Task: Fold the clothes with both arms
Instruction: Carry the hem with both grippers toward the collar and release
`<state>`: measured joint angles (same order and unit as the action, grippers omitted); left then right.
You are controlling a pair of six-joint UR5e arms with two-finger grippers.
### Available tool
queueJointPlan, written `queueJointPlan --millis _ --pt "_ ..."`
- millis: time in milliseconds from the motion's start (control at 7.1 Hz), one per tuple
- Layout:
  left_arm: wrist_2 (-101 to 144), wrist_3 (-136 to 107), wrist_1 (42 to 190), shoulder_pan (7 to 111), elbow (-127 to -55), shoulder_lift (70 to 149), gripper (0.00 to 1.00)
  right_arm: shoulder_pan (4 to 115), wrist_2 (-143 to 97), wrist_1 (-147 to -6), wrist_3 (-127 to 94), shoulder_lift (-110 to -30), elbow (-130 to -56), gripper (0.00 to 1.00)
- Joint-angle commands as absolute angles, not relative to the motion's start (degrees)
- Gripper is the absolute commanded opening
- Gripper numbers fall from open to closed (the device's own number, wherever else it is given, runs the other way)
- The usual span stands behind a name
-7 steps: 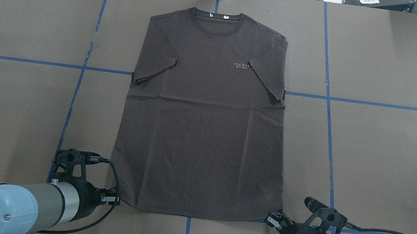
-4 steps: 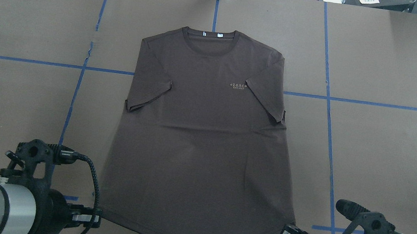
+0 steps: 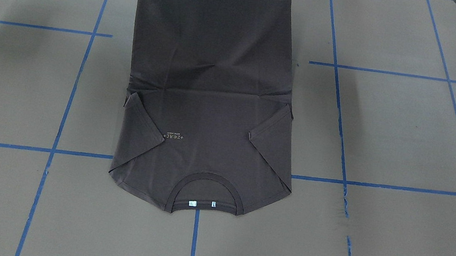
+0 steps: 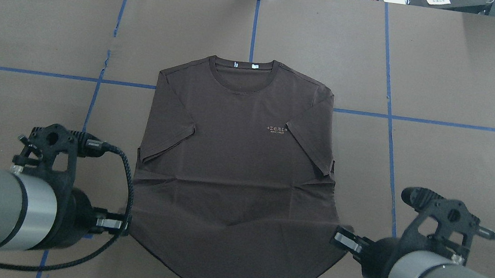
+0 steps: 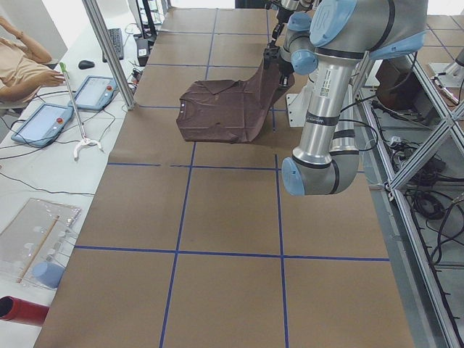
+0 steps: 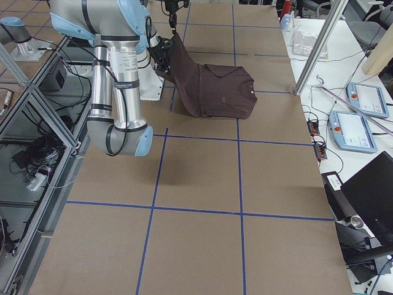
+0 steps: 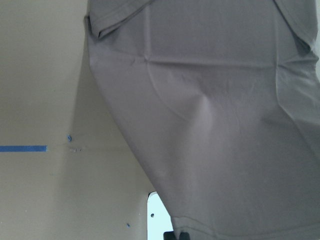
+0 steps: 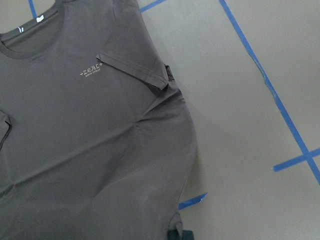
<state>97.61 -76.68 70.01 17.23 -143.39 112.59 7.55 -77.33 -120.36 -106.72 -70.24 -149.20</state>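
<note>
Left gripper [image 4: 116,225] and right gripper [image 4: 340,239] seem clamped on shirt [image 4: 236,156] hem corners; side views show the hem held above the taped table [image 4: 473,67].

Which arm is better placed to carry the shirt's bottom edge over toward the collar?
Neither: the left gripper and right gripper each pinch one lifted hem corner of the T-shirt, level with each other, so the fold likely needs both together.
</note>
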Motion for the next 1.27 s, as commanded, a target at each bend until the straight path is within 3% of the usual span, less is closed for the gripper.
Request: queueJointPlan --millis 0,141,423,845,1127 --pt "98.08 -65.7 72.92 27.64 -135.39 115.83 0.0 22.78 -86.18 -119.98 -98.03 -64.44 -139.88 0.0" --pt "98.17 -63.31 76.34 31.34 -131.09 116.1 0.0 28.25 -88.13 -119.88 -94.17 -62.25 -136.53 0.0" --pt "100.54 -60.04 87.83 37.59 -117.76 118.11 0.0 35.22 -90.78 -106.61 -91.68 -60.82 -122.07 0.0" --pt "100.28 -57.31 109.27 41.65 -92.01 123.03 0.0 37.61 -90.7 -89.77 -89.3 -57.41 -101.49 0.0" --pt "100.11 -57.13 118.36 41.66 -80.72 125.68 0.0 38.84 -90.79 -80.73 -87.98 -53.88 -89.17 0.0"
